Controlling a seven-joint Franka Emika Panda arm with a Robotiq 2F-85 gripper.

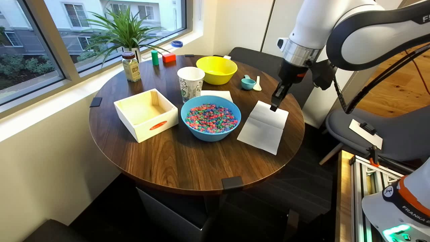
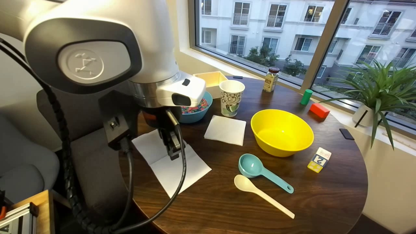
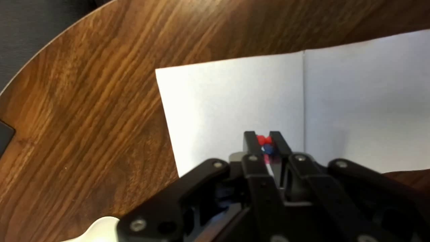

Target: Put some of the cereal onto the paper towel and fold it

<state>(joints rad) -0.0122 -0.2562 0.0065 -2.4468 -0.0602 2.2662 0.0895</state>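
At the left of the round dark-wood table [image 1: 188,161], in an exterior view, stands one open-topped box of pale wood [image 1: 171,121], with a red oval on its near side. Beyond it, on the far left, are one clear jar with a dark lid [image 1: 131,69], one upright green cylinder [image 1: 155,57] and one red rectangular block [image 1: 169,57].

Next to the right comes one tall white paper cup [image 1: 190,82] with a scrolled print, upright. Round bowls number two: a light-blue round bowl [image 1: 211,136] nearer and a yellow round bowl [image 1: 216,80] farther off. The light-blue one holds small red, green and blue cereal pieces [image 1: 211,118], too many to count. White paper towels also number two. A folded white paper towel [image 2: 226,130] lies between the bowls, partly hidden by the cup and the light-blue bowl. Farther right, one teal measuring scoop [image 1: 248,84] and one slim cream spoon [image 1: 257,86] lie side by side.

At the right lies an unfolded white paper towel [image 1: 262,132], flat, its long axis running from near left to far right, with a crease across it. Over its far half hangs the black two-fingered gripper [image 3: 263,137], pointing downward. Its fingertips are nearly together, with a small pinch of cereal [image 3: 268,149] between them, red and blue pieces showing; how many cannot be told, nor whether the tips touch the paper. In an exterior view the white robot arm [image 2: 152,39] blocks part of the light-blue bowl.
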